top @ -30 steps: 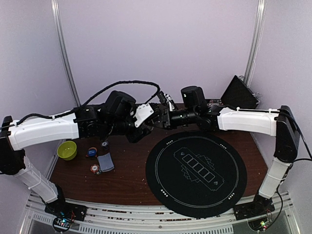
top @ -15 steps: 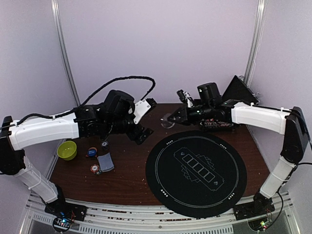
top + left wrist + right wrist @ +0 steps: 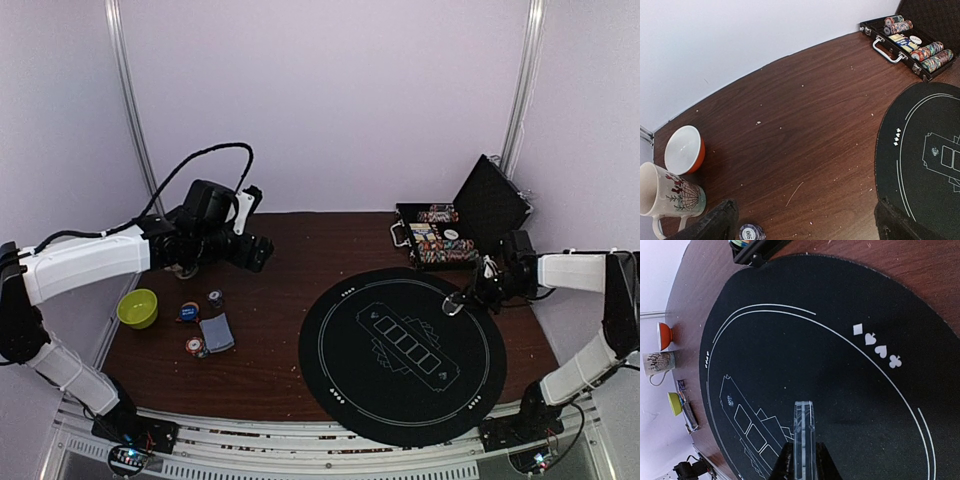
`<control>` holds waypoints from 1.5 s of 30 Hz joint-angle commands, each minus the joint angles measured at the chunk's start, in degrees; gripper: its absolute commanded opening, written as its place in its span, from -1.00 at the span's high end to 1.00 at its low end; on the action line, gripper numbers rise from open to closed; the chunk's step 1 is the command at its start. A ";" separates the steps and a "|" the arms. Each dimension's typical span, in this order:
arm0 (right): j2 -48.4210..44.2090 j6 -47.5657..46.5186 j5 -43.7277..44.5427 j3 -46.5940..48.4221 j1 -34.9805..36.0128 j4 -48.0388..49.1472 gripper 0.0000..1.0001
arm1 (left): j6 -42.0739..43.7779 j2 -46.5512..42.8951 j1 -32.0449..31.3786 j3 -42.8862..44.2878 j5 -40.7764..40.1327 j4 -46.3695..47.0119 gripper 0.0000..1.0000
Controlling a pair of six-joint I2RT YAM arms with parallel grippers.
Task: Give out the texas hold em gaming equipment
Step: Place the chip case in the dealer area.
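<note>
My right gripper (image 3: 462,298) is shut on a clear round disc (image 3: 454,304) and holds it just above the right part of the black round mat (image 3: 403,345). In the right wrist view the disc (image 3: 804,430) shows edge-on between the fingers of the right gripper (image 3: 804,452). My left gripper (image 3: 257,252) hangs wide open over the back left of the table, holding nothing. In the left wrist view the left gripper (image 3: 807,217) has a dark poker chip (image 3: 751,232) by its left finger. A grey-blue card deck (image 3: 217,333) and loose chips (image 3: 188,311) lie at the left. More striped chips fill the open black case (image 3: 440,240).
A green bowl (image 3: 137,307) sits at the table's left edge. An orange bowl (image 3: 685,150) and a cream mug (image 3: 667,192) stand at the back left, near the left arm. The case's raised lid (image 3: 490,200) stands behind the right arm.
The two grippers were together at the back middle. The right one shut on the clear disc and carried it right and down over the mat. The left one opened and drew back left.
</note>
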 commanded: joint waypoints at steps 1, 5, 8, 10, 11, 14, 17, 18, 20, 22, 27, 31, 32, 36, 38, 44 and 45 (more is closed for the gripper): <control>3.33 -1.01 -3.30 0.02 -1.01 3.45 1.00 | -0.78 -1.18 0.26 -0.74 -1.26 1.22 -0.96; 5.42 -1.50 -4.61 -0.67 -2.23 4.85 1.00 | -0.18 -2.14 0.22 -2.12 -2.11 1.65 -0.96; 7.23 -2.83 -1.41 0.51 -2.95 1.81 1.00 | 0.21 -2.46 0.21 -2.10 -2.47 1.74 -0.96; 7.59 -3.71 3.21 1.47 -3.10 -0.85 0.80 | 0.42 -2.50 0.28 -2.04 -2.21 1.80 -0.96; 7.60 -4.00 5.32 1.88 -3.10 -2.08 0.60 | 0.61 -2.47 0.29 -1.94 -1.99 1.81 -0.96; 7.72 -4.59 9.25 2.84 -3.10 -4.05 0.25 | 0.76 -2.07 0.44 -1.56 -2.12 1.79 -0.97; 7.44 -4.73 12.78 3.58 -3.10 -5.27 0.14 | 0.47 -1.77 0.54 -1.05 -1.61 1.45 -0.96; 7.33 -4.96 14.03 3.88 -3.06 -5.78 0.11 | 0.48 -1.77 0.56 -1.12 -1.54 1.48 -0.96; 7.01 -5.12 15.55 4.33 -2.95 -6.31 0.08 | 0.38 -1.83 0.61 -1.51 -1.81 1.61 -0.96; 6.33 -5.20 16.85 4.61 -2.49 -6.88 0.03 | 0.00 -1.81 0.77 -1.66 -2.00 1.40 -0.97; 3.83 -5.92 27.28 9.22 2.09 -11.43 -0.05 | -3.48 -0.63 2.12 -0.38 -1.77 -2.23 -0.96; 1.80 -7.85 35.99 15.20 8.20 -14.28 -0.07 | -8.62 2.32 5.61 3.87 0.05 -12.94 -0.96; 1.56 -8.51 37.17 16.90 9.55 -14.83 -0.08 | -9.81 2.90 6.63 4.37 0.52 -15.78 -0.96; 1.61 -11.08 39.85 22.65 14.14 -16.52 -0.12 | -13.32 2.96 11.24 3.82 1.85 -25.50 -0.91; 1.74 -12.18 40.22 24.13 15.31 -16.85 -0.14 | -14.43 1.57 13.22 2.99 1.87 -28.13 -0.86; 2.49 -13.99 39.60 25.73 16.32 -16.79 -0.17 | -14.54 -1.06 21.93 -0.51 5.22 -31.00 -0.84; 2.57 -14.26 39.46 25.64 16.32 -16.55 -0.17 | -14.24 -0.61 23.61 -0.78 6.37 -30.67 -0.84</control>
